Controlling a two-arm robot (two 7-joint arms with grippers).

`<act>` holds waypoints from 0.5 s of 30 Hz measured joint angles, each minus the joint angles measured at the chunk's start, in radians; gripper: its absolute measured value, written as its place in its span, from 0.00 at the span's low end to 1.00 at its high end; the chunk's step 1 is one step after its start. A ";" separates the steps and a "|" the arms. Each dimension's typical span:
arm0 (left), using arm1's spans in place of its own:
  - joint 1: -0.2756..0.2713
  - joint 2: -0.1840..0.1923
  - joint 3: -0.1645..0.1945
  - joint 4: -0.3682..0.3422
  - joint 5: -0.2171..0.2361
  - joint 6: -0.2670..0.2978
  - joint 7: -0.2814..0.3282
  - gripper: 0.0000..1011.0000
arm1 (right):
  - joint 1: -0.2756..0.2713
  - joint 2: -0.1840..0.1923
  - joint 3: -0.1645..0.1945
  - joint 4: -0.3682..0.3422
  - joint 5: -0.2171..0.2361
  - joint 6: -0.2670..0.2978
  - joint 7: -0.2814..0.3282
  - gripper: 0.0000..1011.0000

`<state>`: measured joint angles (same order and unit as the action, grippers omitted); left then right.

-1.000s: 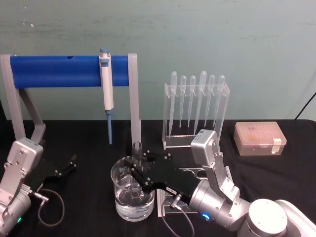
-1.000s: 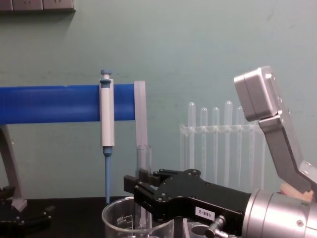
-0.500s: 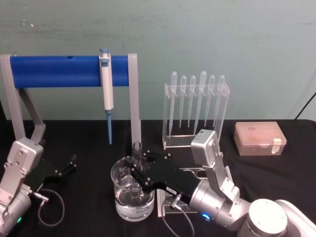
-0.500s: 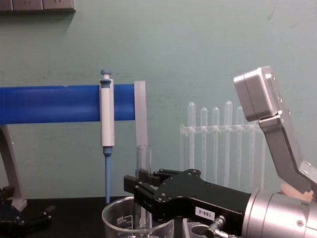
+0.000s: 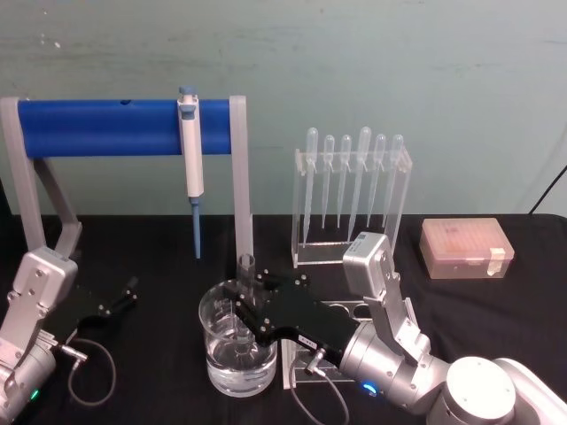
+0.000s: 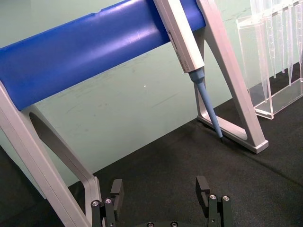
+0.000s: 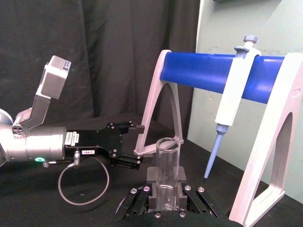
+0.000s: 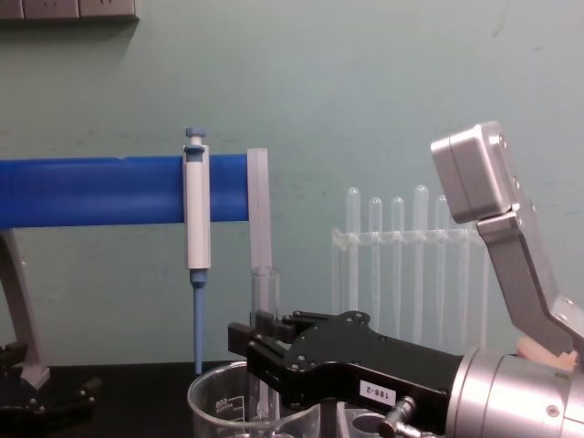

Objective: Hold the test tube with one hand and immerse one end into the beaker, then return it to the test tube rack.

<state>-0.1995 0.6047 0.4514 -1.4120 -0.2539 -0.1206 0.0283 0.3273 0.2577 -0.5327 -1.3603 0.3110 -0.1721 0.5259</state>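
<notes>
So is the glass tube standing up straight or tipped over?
Standing up straight. The tube rises vertically from the beaker, open end on top, with the right pincer shut on it.

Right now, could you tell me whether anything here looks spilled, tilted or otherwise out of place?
Nothing stands out. The right end effector holds the test tube upright, its lower end inside the beaker; no spill shows. The left end effector sits open at the left.

Upright test tube [image 5: 245, 264] dips into glass beaker [image 5: 221, 361].
</notes>
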 joint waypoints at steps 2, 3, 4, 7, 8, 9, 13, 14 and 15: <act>0.000 0.000 0.000 0.000 0.000 0.000 0.000 0.99 | 0.000 0.000 0.000 0.000 0.000 0.000 0.000 0.22; 0.000 0.000 0.000 0.000 0.000 0.000 0.000 0.99 | 0.000 0.000 0.000 0.000 0.000 0.000 0.000 0.22; 0.000 0.000 0.000 0.000 0.000 0.000 0.000 0.99 | 0.000 0.000 0.000 0.000 0.000 0.000 0.000 0.22; 0.000 0.000 0.000 0.000 0.000 0.000 0.000 0.99 | 0.000 0.000 0.000 0.000 0.000 0.000 0.000 0.22; 0.000 0.000 0.000 0.000 0.000 0.000 0.000 0.99 | 0.000 0.000 0.000 0.000 0.000 0.000 0.000 0.22; 0.000 0.000 0.000 0.000 0.000 0.000 0.000 0.99 | 0.000 0.000 0.000 0.000 0.000 0.000 0.000 0.22; 0.000 0.000 0.000 0.000 0.000 0.000 0.000 0.99 | 0.000 0.000 0.000 0.000 0.000 0.000 0.000 0.22; 0.000 0.000 0.000 0.000 0.000 0.000 0.000 0.99 | 0.000 0.000 0.000 0.000 0.000 0.000 0.000 0.22; 0.000 0.000 0.000 0.000 0.000 0.000 0.000 0.99 | 0.000 0.000 0.000 0.000 0.000 0.000 0.000 0.22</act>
<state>-0.1995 0.6047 0.4514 -1.4120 -0.2539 -0.1206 0.0283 0.3273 0.2576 -0.5326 -1.3603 0.3110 -0.1721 0.5259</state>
